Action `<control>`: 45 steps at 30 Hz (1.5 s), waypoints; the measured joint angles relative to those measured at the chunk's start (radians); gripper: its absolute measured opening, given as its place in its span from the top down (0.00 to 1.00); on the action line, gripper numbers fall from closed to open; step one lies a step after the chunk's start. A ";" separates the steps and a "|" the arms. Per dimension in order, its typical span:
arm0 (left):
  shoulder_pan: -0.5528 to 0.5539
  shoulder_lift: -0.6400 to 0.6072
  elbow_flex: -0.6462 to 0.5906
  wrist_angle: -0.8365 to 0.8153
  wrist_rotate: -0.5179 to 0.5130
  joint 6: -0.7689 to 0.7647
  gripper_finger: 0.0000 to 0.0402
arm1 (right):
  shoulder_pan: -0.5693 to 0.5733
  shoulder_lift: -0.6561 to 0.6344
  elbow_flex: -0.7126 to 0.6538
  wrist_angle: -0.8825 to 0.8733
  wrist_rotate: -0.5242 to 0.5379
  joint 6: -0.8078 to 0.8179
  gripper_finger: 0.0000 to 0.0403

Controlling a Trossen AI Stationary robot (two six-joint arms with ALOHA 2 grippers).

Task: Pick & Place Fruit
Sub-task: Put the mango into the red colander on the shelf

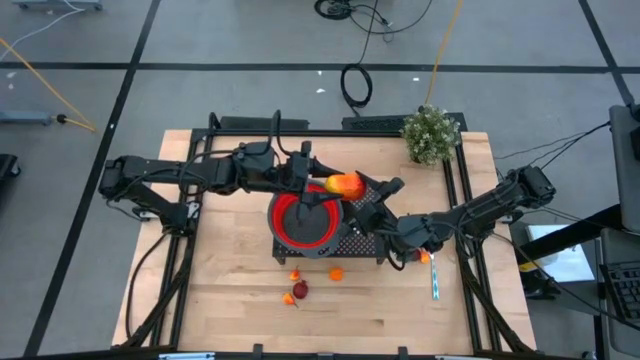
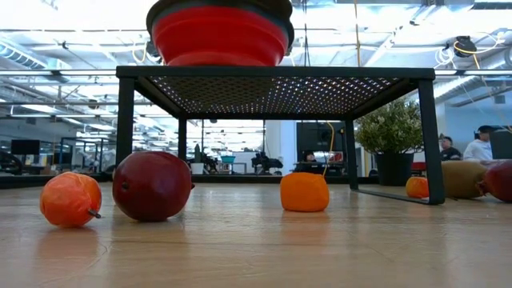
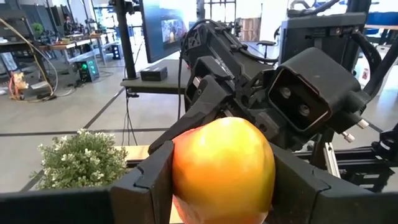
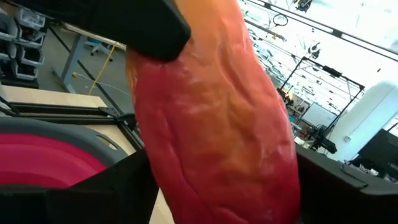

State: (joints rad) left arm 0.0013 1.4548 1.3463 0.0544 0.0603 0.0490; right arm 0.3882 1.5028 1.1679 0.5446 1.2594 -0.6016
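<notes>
A long red-orange-yellow fruit (image 1: 347, 184) hangs in the air over the far right rim of a red bowl (image 1: 305, 222), which stands on a black mesh stand (image 1: 365, 240). My left gripper (image 1: 325, 185) reaches in from the table's left and is shut on the fruit (image 3: 224, 168). My right gripper (image 1: 365, 195) comes from the right, open, its fingers on either side of the fruit's red end (image 4: 217, 124). More fruit lies on the table in front of the stand: an orange-red piece (image 2: 70, 198), a dark red one (image 2: 152, 186) and an orange ball (image 2: 304, 192). My left gripper pinches the fruit's yellow-orange end (image 3: 180, 174) between its two fingers (image 3: 149, 180). The fingers lie level, coming from the table's left. The fruit is lifted clear, above the bowl. My right gripper's fingers (image 4: 118, 186) stand close beside the red end; whether they touch it I cannot tell.
A green potted plant (image 1: 430, 135) stands at the far right corner. A thin pale-handled utensil (image 1: 435, 280) lies right of the stand. A small orange ball (image 2: 416, 186), a brown oval (image 2: 464, 178) and a dark red piece (image 2: 500, 180) lie right of the stand's leg.
</notes>
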 joint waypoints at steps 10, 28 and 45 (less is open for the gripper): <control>0.001 0.000 0.000 0.002 -0.018 0.000 0.51 | 0.007 0.000 0.000 -0.003 0.088 -0.002 0.18; 0.056 -0.017 0.000 -0.026 -0.135 0.021 0.51 | 0.110 0.000 -0.062 -0.017 0.313 0.041 0.18; 0.007 -0.106 0.000 -0.264 -0.141 -0.147 0.52 | 0.199 -0.011 -0.123 0.063 0.312 0.224 0.59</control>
State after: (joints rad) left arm 0.0083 1.3486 1.3468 -0.2095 -0.0807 -0.0975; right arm 0.5872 1.4914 1.0453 0.6078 1.5713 -0.3779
